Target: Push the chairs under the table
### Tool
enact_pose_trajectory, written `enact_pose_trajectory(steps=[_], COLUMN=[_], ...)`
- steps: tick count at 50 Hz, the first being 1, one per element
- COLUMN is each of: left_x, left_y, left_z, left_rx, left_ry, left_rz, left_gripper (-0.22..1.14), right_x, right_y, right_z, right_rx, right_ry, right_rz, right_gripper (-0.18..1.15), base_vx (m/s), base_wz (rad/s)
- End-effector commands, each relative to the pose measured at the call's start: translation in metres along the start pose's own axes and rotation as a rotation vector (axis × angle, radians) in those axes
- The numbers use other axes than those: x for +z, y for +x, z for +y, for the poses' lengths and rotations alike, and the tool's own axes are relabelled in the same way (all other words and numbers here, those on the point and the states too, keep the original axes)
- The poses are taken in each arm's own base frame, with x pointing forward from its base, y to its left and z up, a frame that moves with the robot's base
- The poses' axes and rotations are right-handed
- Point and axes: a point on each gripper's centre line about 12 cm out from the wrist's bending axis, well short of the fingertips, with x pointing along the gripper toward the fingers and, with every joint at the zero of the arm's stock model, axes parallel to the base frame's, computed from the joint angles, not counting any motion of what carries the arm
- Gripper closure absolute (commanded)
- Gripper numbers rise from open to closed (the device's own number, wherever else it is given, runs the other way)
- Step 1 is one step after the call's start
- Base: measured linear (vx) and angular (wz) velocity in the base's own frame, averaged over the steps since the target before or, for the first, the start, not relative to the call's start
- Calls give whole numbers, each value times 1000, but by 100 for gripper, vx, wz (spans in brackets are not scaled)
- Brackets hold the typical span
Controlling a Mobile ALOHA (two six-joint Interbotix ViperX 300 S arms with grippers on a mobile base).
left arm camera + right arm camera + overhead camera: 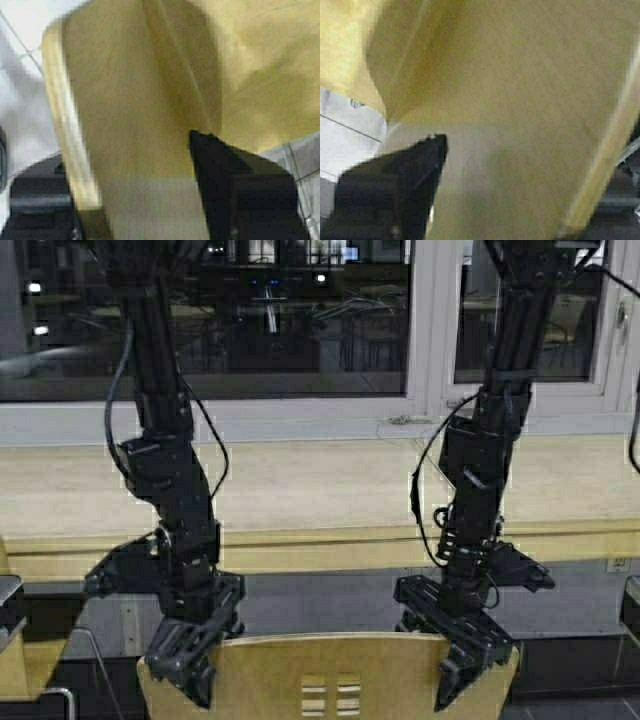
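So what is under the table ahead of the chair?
Under the table the high view shows only a dark recess and grey wall. The chair, with the left gripper and right gripper over its backrest, hides the floor there.

The surface (300, 490) was a long pale-yellow wooden top that ran across the high view from nine o'clock to three o'clock, its thick front edge toward six o'clock and its far side against the white window frame (300, 415) at twelve o'clock. A small thin cable or cord (402, 421) lay at its far edge, toward one o'clock.
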Motion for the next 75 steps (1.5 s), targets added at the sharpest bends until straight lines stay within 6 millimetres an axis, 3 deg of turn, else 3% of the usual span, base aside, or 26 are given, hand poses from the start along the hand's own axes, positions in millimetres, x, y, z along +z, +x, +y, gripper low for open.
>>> enact_pose_trajectory(steps=[1, 4, 11, 16, 21, 60, 75], left_x=[-5, -6, -4, -3, -1, 1, -1], left_y=[-1, 0, 3, 2, -3, -17, -19], left_z=[-20, -24, -30, -29, -31, -57, -54], left_rx=[-48, -53, -63, -58, -65, -137, -125], left_ry=[-1, -2, -12, -15, -16, 11, 38], left_rz=[12, 20, 21, 26, 26, 25, 40], left_gripper=[21, 34, 65, 79, 84, 84, 84], right_x=[2, 3, 3, 2, 2, 3, 1], right_y=[2, 1, -5, -8, -10, -29, -30], right_z=[16, 20, 26, 26, 27, 29, 9], right_rx=[38, 47, 62, 65, 68, 88, 48], right_ry=[-14, -18, -22, -23, -22, -67, -78], right_rz=[-11, -12, -11, -11, -12, -20, -22], right_gripper=[21, 31, 73, 88, 89, 89, 89], base_vx=[2, 2, 2, 2, 6, 19, 26], base_wz=[-2, 0, 2, 2, 5, 5, 1])
